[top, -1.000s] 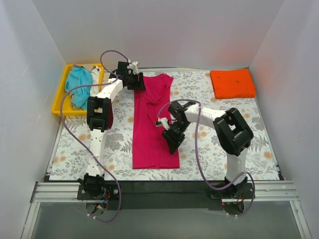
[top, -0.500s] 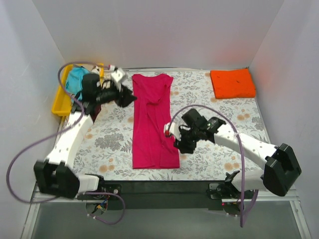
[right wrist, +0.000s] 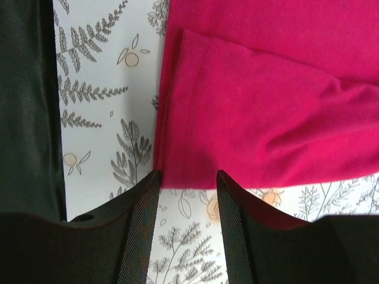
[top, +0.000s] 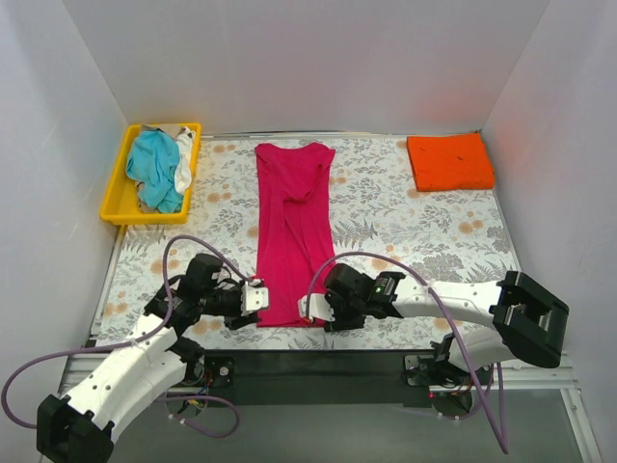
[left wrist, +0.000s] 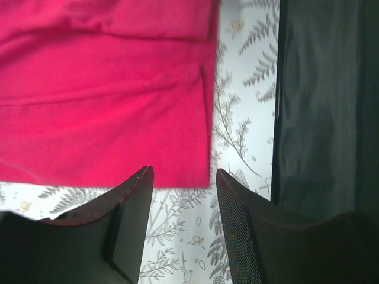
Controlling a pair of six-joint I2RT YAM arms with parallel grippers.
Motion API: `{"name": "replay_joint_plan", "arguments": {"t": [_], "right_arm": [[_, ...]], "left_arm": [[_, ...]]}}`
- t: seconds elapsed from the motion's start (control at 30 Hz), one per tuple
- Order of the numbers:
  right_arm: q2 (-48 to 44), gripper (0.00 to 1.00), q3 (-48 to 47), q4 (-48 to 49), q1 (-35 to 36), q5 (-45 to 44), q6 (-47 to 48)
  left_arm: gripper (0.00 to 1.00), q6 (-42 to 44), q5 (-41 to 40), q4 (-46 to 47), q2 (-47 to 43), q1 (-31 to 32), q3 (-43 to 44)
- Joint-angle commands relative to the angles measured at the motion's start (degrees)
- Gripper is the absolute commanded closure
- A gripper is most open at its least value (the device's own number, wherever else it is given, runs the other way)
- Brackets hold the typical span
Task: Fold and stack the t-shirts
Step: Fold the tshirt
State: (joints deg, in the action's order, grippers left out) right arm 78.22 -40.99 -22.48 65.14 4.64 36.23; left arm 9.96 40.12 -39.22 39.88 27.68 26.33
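Top view bright, evenly diffuse; white walls [top: 289, 68] glare-free, shadows soft, faint. Wrist views slightly soft: magenta t-shirt [left wrist: 106, 89] saturated, stitching legible; fingers [left wrist: 127, 231] at 6 o'clock dark, blurred. Left wrist view: black strip [left wrist: 320, 106] at 3 o'clock underexposed.

Both arms low, angled inward; left tool [top: 253, 301] and right tool [top: 313, 309], fingers apart.
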Motion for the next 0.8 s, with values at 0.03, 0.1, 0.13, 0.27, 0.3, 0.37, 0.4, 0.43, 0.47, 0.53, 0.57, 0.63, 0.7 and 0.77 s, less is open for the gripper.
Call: {"name": "replay_joint_plan", "arguments": {"t": [0.03, 0.1, 0.13, 0.27, 0.3, 0.37, 0.4, 0.43, 0.47, 0.53, 0.57, 0.63, 0.7, 0.77], "right_arm": [[1.76, 0.58, 2.49, 7.97, 2.09, -3.06, -0.46], [2.20, 0.59, 3.37, 9.38, 2.70, -3.15, -0.37], [2.64, 0.60, 3.81, 9.73, 3.14, -3.32, -0.28], [3.96, 0.61, 6.01, 11.84, 4.46, -4.12, -0.37], [4.31, 0.61, 6.19, 11.93, 4.64, -4.20, -0.37], [4.84, 0.61, 6.54, 11.93, 4.90, -4.21, -0.37], [4.75, 0.60, 6.89, 11.93, 5.08, -4.03, -0.37], [4.14, 0.59, 7.15, 11.93, 5.17, -3.86, -0.37], [3.88, 0.59, 7.76, 11.85, 5.34, -3.24, -0.28], [3.35, 0.59, 8.03, 11.41, 5.69, -2.80, -0.28], [3.35, 0.60, 8.21, 11.14, 5.78, -2.54, -0.28], [3.35, 0.60, 8.21, 9.75, 6.40, -1.92, -0.37], [2.30, 0.54, 8.38, 8.95, 6.75, -1.14, -0.63], [0.02, 0.48, 9.00, 8.07, 6.75, -0.25, -0.81]], "left_arm": [[0.55, 5.69, -4.35, 2.73, -0.50, 2.02, -4.61], [0.55, 6.39, -5.04, 3.62, 0.20, 2.81, -6.19], [0.56, 6.39, -5.57, 4.93, 0.55, 3.77, -6.72], [0.54, 6.75, -8.74, 8.28, 2.13, 7.20, -9.01], [0.53, 6.48, -9.52, 8.89, 2.74, 7.73, -9.27], [0.53, 5.69, -11.37, 11.09, 4.67, 9.32, -9.80], [0.53, 5.34, -11.90, 11.79, 5.38, 9.67, -9.98], [0.53, 5.34, -12.51, 12.58, 6.43, 10.19, -10.24], [0.57, 5.25, -12.78, 12.85, 6.88, 10.46, -10.59], [0.65, 5.69, -13.31, 13.82, 7.32, 10.90, -11.64], [0.69, 6.04, -13.57, 13.91, 7.58, 10.99, -12.00], [0.74, 6.22, -13.93, 14.43, 7.76, 11.08, -12.26], [0.75, 6.57, -14.80, 14.26, 7.93, 11.08, -12.18], [0.76, 6.92, -15.07, 13.91, 8.11, 11.08, -12.18]]}}
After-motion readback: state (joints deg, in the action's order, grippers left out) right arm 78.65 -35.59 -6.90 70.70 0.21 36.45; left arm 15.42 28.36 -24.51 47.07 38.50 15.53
